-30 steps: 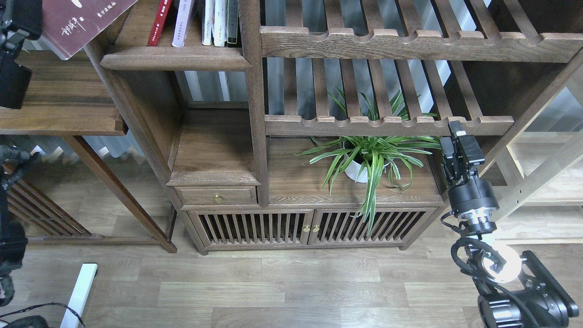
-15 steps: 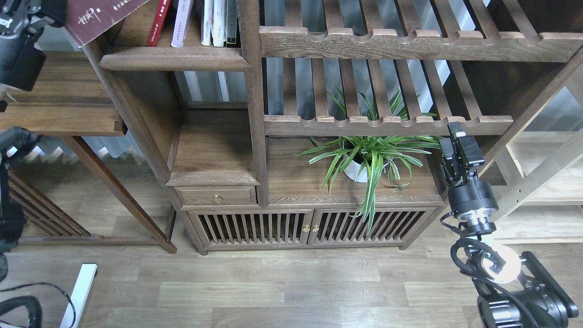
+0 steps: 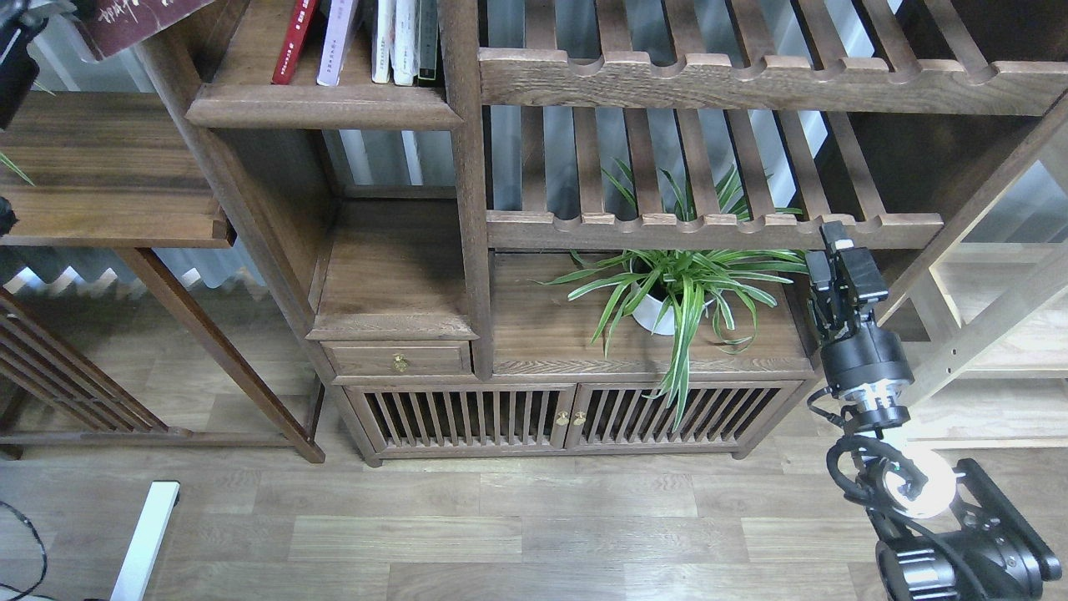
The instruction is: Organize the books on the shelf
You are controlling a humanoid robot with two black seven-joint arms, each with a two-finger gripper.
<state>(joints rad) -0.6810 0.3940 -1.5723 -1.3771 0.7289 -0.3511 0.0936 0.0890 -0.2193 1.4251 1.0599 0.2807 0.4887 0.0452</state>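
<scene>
Books partly shelved: red book (image 3: 292, 42) and pale lavender book (image 3: 336, 42) stand upright on shelf (image 3: 321, 107), far left. Maroon book (image 3: 133, 21) is up at the top-left corner, not yet shelved; left gripper's jaws unreadable. Right gripper (image 3: 837, 275) idle near right, jaws apparently together.

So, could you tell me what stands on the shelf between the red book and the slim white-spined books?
In the head view, the pale lavender paperback stands between the red book and the slim white-spined books on the dark-brown wooden shelf.
</scene>
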